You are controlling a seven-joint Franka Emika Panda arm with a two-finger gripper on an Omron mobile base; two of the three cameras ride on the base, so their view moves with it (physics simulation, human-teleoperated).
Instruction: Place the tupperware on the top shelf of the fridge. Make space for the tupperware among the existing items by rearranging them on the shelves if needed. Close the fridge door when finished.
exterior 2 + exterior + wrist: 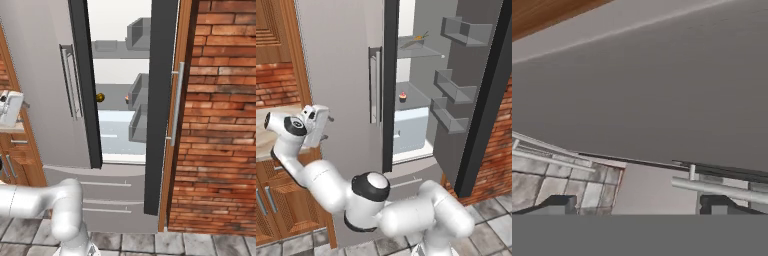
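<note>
The fridge (341, 65) has its left door shut and its right door (476, 90) swung wide open. On the top shelf (428, 52) lies an orange carrot with a green top. A pink-topped cupcake (402, 96) stands on the shelf below. A small brown ball (100, 97) sits on that same lower shelf near the door's black edge. My gripper (327, 127) is open and empty, held low at the left, close to the shut left door. Its fingertips (559, 204) stand wide apart, facing grey door surface.
Grey door bins (456, 90) line the open door. Two drawers with horizontal handles (115, 195) run below the cavity. Wooden cabinets (271, 30) and a counter (266, 135) stand to the left. A brick wall (220, 125) is just right of the open door.
</note>
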